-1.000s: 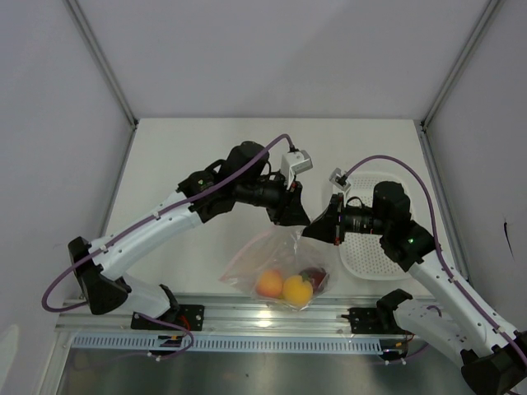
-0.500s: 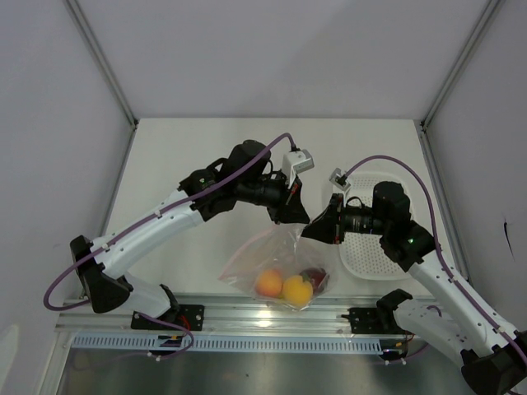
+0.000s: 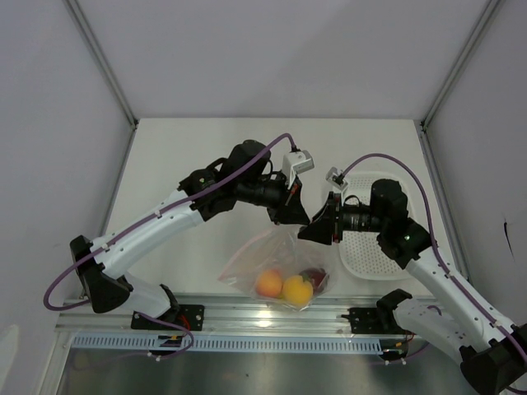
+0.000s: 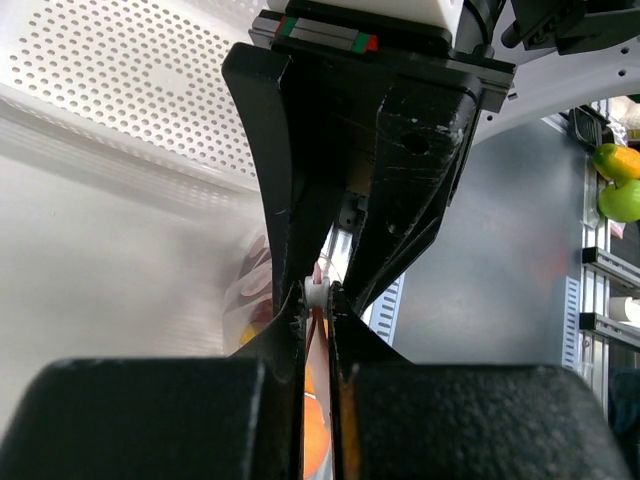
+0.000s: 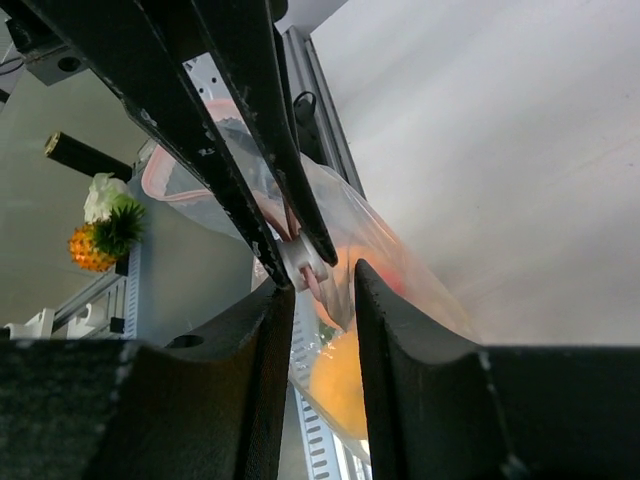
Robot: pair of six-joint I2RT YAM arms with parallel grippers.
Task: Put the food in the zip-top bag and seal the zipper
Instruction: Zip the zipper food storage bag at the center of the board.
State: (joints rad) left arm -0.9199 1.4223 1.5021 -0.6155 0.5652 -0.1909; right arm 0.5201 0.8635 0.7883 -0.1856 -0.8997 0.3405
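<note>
The clear zip-top bag (image 3: 276, 255) hangs over the table's near edge. The food sits in its bottom: an orange-red piece (image 3: 269, 283), a yellow one (image 3: 297, 290) and a dark red one (image 3: 314, 278). My left gripper (image 3: 296, 218) is shut on the zipper (image 4: 313, 335), with its white slider (image 4: 315, 292) at the fingertips. My right gripper (image 3: 310, 233) faces it tip to tip and is open. In the right wrist view the slider (image 5: 303, 262) and the bag's corner lie just before its fingertips (image 5: 364, 285). Food (image 5: 340, 385) shows through the film there.
The white perforated basket (image 3: 370, 247) lies on the table right of the bag, under the right arm; it also shows in the left wrist view (image 4: 130, 80). A metal rail (image 3: 247, 313) runs along the near edge. A toy pineapple (image 5: 100, 235) lies beyond the table.
My right gripper has moved slightly left toward the left gripper's tips. The left gripper and the bag have stayed about where they were.
</note>
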